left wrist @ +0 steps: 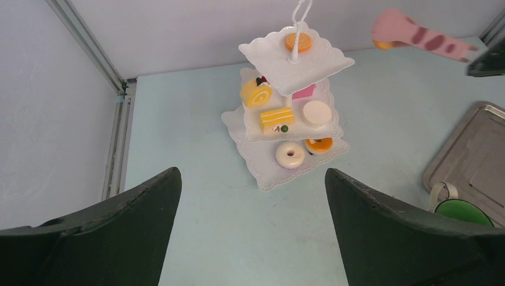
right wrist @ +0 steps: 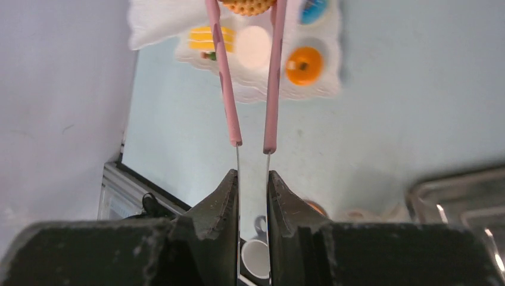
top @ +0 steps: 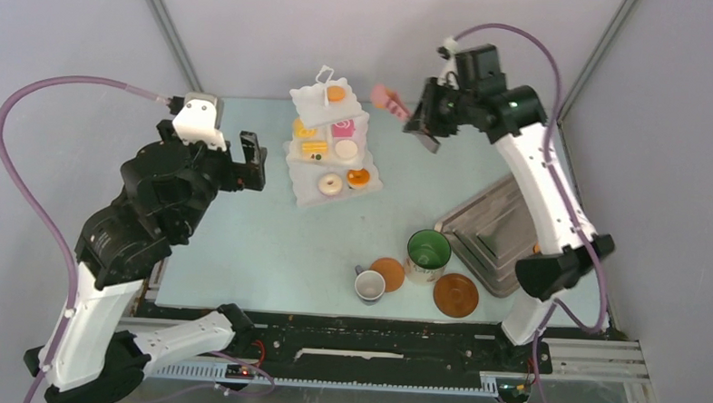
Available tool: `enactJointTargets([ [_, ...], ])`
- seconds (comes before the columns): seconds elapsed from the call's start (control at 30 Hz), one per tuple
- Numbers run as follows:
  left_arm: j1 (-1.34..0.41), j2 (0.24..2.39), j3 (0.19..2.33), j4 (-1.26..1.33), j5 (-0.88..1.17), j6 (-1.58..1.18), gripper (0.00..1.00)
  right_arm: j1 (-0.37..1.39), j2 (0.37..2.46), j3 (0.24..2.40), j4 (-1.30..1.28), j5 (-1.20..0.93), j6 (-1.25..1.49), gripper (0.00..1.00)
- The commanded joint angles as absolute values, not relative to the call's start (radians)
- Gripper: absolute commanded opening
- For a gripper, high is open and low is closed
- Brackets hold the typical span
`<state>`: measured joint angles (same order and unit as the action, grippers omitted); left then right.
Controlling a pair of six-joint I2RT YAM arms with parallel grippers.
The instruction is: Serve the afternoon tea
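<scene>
R end effector (right wrist: 253, 179) clamps pink tongs (right wrist: 273, 77) pinching an orange biscuit (right wrist: 247, 6), near top tier of the 3-tier stand (left wrist: 268, 47) on the worktop (top: 260, 252). L end effector (left wrist: 251, 176) gapes, empty. Best approach: steady squeeze, centre over a bare tier spot, lower, then release.

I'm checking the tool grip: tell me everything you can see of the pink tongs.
The pink tongs are thin and two-armed, with darker blotches and bare metal strips at the rear. The right claw squeezes those strips. They hang in the air beside the white stand, tips pinching an orange biscuit.
</scene>
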<state>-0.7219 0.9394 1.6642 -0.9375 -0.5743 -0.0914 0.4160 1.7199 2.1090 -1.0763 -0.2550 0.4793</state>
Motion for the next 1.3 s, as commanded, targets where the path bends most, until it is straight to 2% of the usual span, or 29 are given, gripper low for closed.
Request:
enactJointTargets([
  [0.0, -0.727, 0.917, 1.704, -0.947, -0.605, -0.12, 0.98, 0.51, 1.842, 2.333, -1.095, -0.249, 0.474, 0.0],
  [0.13, -0.727, 0.9, 1.696, -0.959, -0.613, -0.122, 0.98, 0.547, 1.912, 2.425, -1.089, -0.268, 0.482, 0.0],
  [0.33, -0.727, 0.871, 1.663, -0.953, -0.623, -0.145, 0.98, 0.559, 1.939, 2.428, -1.052, -0.293, 0.508, 0.0],
  [0.5, -0.726, 0.869, 1.657, -0.962, -0.626, -0.148, 0.98, 0.56, 1.968, 2.436, -1.036, -0.307, 0.512, 0.04],
  [0.67, -0.727, 0.865, 1.654, -0.965, -0.633, -0.136, 0.98, 0.559, 1.998, 2.44, -1.042, -0.318, 0.514, 0.11],
  [1.07, -0.725, 0.892, 1.656, -0.946, -0.639, -0.115, 0.98, 0.561, 2.019, 2.454, -1.066, -0.317, 0.499, 0.33],
  [1.27, -0.723, 0.894, 1.618, -0.918, -0.631, -0.111, 0.98, 0.561, 2.017, 2.462, -1.069, -0.306, 0.485, 0.39],
])
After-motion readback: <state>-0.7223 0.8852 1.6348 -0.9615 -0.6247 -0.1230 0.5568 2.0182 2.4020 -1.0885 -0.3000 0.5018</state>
